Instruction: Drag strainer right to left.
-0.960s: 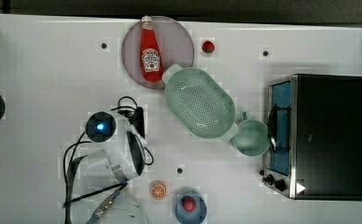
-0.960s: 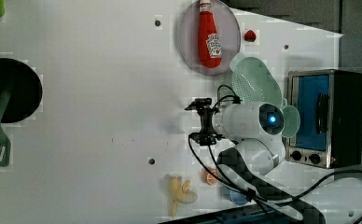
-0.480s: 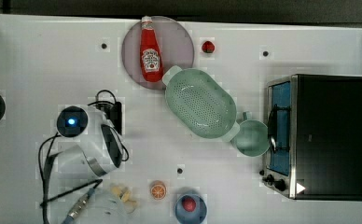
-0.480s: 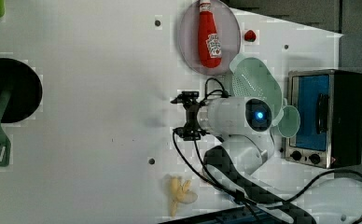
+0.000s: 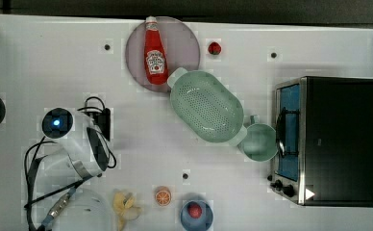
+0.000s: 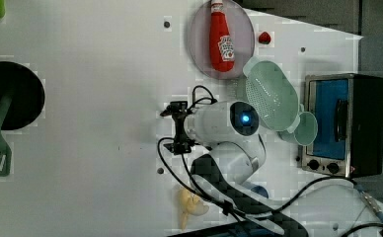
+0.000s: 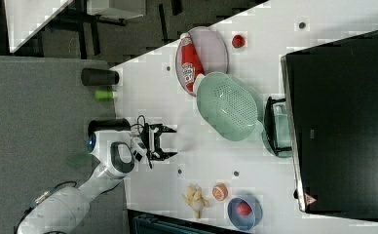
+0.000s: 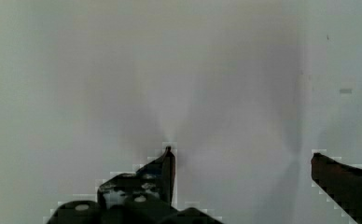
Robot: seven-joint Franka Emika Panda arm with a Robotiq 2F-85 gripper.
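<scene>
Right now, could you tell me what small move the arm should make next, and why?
Probably travel toward the strainer: the claw stands open over bare table, well apart from it, holding nothing, and the strainer lies undragged beside the mint cup.

Strainer point(image 5: 207, 106) btwn ketchup point(image 5: 155, 51) & cup point(image 5: 259, 142)

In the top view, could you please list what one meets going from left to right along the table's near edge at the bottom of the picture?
Banana → orange half → blue bowl holding a red fruit → toaster oven.
</scene>
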